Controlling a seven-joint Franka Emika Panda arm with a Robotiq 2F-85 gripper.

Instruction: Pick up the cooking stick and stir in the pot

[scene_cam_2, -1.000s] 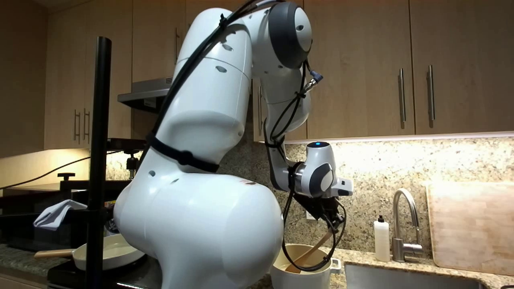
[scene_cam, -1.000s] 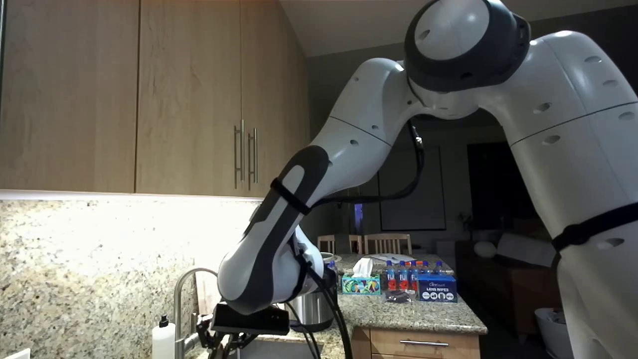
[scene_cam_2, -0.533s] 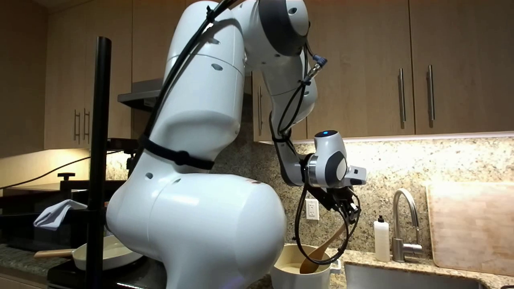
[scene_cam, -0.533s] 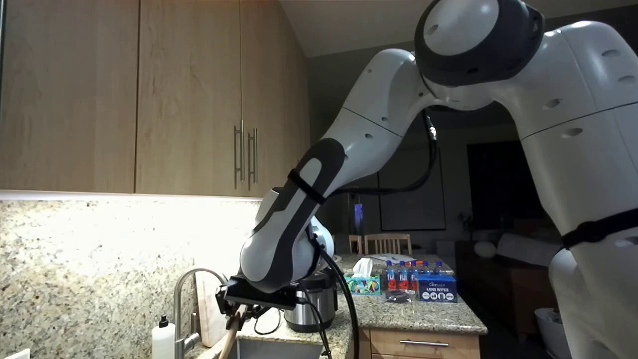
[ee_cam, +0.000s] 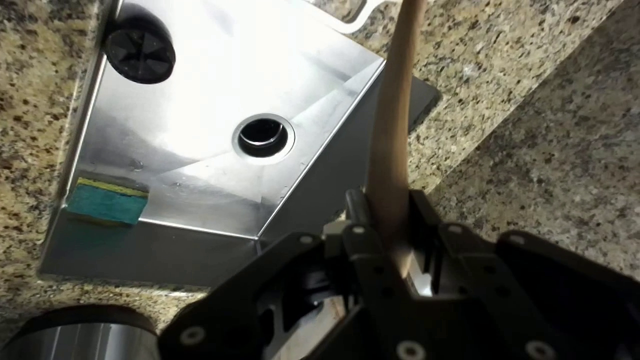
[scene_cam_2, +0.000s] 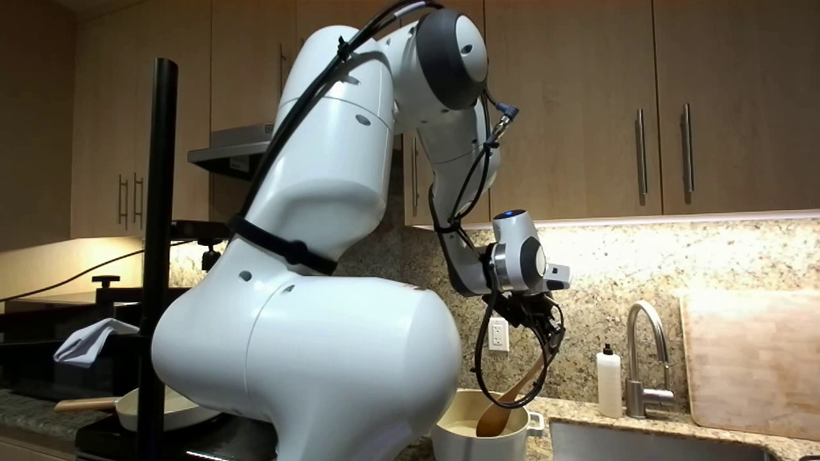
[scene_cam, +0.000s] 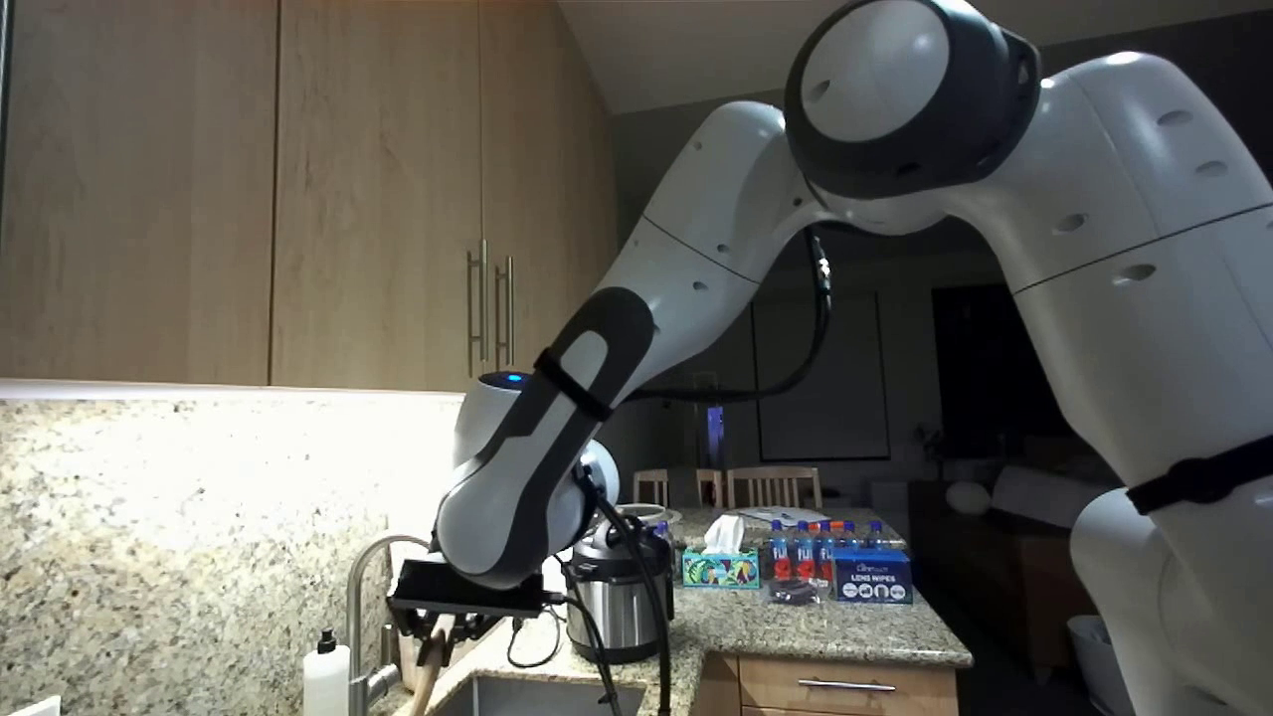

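Note:
The cooking stick is a brown wooden spoon point(scene_cam_2: 493, 419). Its handle shows in an exterior view point(scene_cam: 426, 684) and in the wrist view point(ee_cam: 392, 125). My gripper is shut on the upper handle, seen in the wrist view point(ee_cam: 390, 205) and in both exterior views point(scene_cam_2: 552, 342) point(scene_cam: 438, 636). The spoon slants down to the left, with its head inside the pot point(scene_cam_2: 480, 448). The pot here is cream-white with a white side handle, not silver. That handle shows at the top of the wrist view point(ee_cam: 350, 20). The pot's left side is behind the arm.
A steel sink point(ee_cam: 210, 75) is beside the pot, holding a sponge point(ee_cam: 107, 200) and a black stopper point(ee_cam: 140, 55). A soap bottle point(scene_cam_2: 608, 381), faucet point(scene_cam_2: 644, 358) and cutting board point(scene_cam_2: 749, 365) stand behind it. A silver cooker point(scene_cam: 617, 607) and a frying pan point(scene_cam_2: 173, 410) are nearby.
In an exterior view, my gripper moved right and up with the spoon, then slightly back left. The spoon head shifted right inside the pot. The grip stays on the handle.

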